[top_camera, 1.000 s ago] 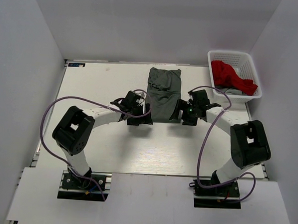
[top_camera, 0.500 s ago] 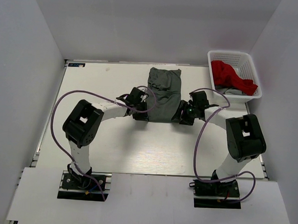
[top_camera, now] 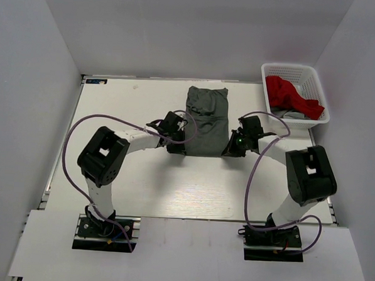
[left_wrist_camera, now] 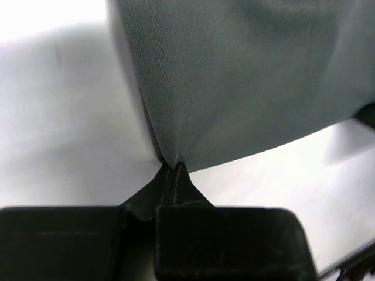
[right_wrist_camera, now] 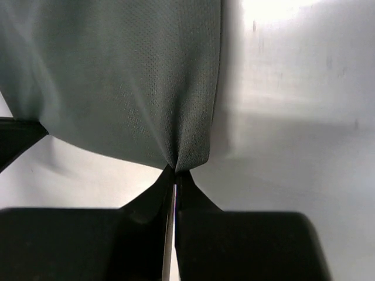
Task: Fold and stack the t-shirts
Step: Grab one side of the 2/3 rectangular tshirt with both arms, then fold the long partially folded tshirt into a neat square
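The olive-grey t-shirt (top_camera: 206,119) lies as a narrow folded strip at the middle of the white table (top_camera: 126,106). My left gripper (top_camera: 181,149) is shut on its near left corner, the cloth (left_wrist_camera: 246,82) puckering into the pinched tips (left_wrist_camera: 174,168). On the other side my right gripper (top_camera: 228,151) is shut on the near right corner, where the fabric (right_wrist_camera: 129,76) gathers at the tips (right_wrist_camera: 176,171). A red t-shirt (top_camera: 292,95) lies crumpled in the white basket (top_camera: 316,81) at the back right.
The basket stands against the right wall, with some grey cloth (top_camera: 294,114) under the red shirt. White walls enclose the table on three sides. Purple cables (top_camera: 81,128) loop beside both arms.
Both grippers moved in to the shirt's near corners and closed on the cloth. The near hem has been drawn slightly wider between them.
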You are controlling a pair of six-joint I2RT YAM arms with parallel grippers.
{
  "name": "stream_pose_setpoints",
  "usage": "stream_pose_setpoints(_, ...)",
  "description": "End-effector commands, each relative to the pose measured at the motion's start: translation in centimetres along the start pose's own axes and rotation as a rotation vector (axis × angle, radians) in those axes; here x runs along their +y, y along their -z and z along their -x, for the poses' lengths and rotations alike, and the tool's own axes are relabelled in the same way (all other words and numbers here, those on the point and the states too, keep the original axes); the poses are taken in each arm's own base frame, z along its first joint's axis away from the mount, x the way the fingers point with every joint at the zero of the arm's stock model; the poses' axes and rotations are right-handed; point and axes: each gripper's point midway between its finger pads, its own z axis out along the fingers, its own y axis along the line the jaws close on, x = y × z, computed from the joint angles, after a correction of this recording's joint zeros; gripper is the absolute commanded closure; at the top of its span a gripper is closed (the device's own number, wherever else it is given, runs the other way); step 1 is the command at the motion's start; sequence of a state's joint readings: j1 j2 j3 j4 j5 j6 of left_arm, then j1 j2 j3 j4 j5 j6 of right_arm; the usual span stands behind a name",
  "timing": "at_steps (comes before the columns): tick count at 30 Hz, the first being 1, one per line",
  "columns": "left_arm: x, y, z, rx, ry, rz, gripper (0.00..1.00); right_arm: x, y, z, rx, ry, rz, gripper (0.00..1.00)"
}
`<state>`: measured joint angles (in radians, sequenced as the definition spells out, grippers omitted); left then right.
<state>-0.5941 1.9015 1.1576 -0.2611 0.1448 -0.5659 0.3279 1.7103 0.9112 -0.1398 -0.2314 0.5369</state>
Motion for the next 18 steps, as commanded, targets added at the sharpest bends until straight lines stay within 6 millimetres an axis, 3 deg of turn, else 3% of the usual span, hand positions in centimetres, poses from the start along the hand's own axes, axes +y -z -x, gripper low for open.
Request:
stream_pose_setpoints(1, -0.6, 3.1, -3.0, 0.057, -0.039, 0.006, 1.00, 1.2, 3.8, -1.4, 0.002, 0.098, 0.046, 1.00)
stream_pose_setpoints(4, -1.8, 5.5, -5.3, 0.102, -0.048, -0.050, 1.00, 0.6, 5.4, -4.5, 0.061, 0.121, 0.048, 1.00)
stream_pose_setpoints(5, -2.7, 6.3, -6.1, 0.109, -0.053, -0.079, 1.00, 1.7, 7.2, -4.1, 0.010, 0.176, 0.085, 1.00)
stream_pose_setpoints(6, -2.6, 6.9, -7.5, 0.131, -0.050, -0.090, 1.00, 0.9, 7.8, -5.9, 0.064, 0.175, 0.068, 1.00)
stream_pose_setpoints(7, -3.8, 8.6, -7.6, 0.104, -0.074, -0.138, 1.00, 1.1, 8.7, -6.5, 0.055, 0.191, 0.080, 1.00)
stream_pose_setpoints(8, -3.8, 9.3, -7.8, 0.098, -0.063, -0.143, 1.00, 0.7, 9.1, -7.6, 0.084, 0.191, 0.072, 1.00)
stream_pose_setpoints(9, -4.3, 10.1, -8.6, 0.114, -0.076, -0.158, 1.00, 1.7, 10.6, -7.6, 0.049, 0.218, 0.118, 1.00)
stream_pose_setpoints(11, -5.1, 11.8, -9.1, 0.129, -0.086, -0.198, 1.00, 1.9, 11.5, -9.8, 0.112, 0.225, 0.161, 1.00)
stream_pose_setpoints(14, -7.9, 15.0, -9.9, 0.129, -0.113, -0.320, 1.00, 3.1, 13.9, -10.3, 0.104, 0.251, 0.206, 1.00)
stream_pose_setpoints(17, -9.0, 16.4, -9.3, 0.089, -0.109, -0.361, 1.00, 3.4, 15.5, -8.9, 0.028, 0.271, 0.178, 1.00)
stream_pose_setpoints(18, -9.8, 17.1, -8.9, 0.083, -0.120, -0.375, 1.00, 4.0, 16.2, -7.6, -0.018, 0.278, 0.176, 1.00)
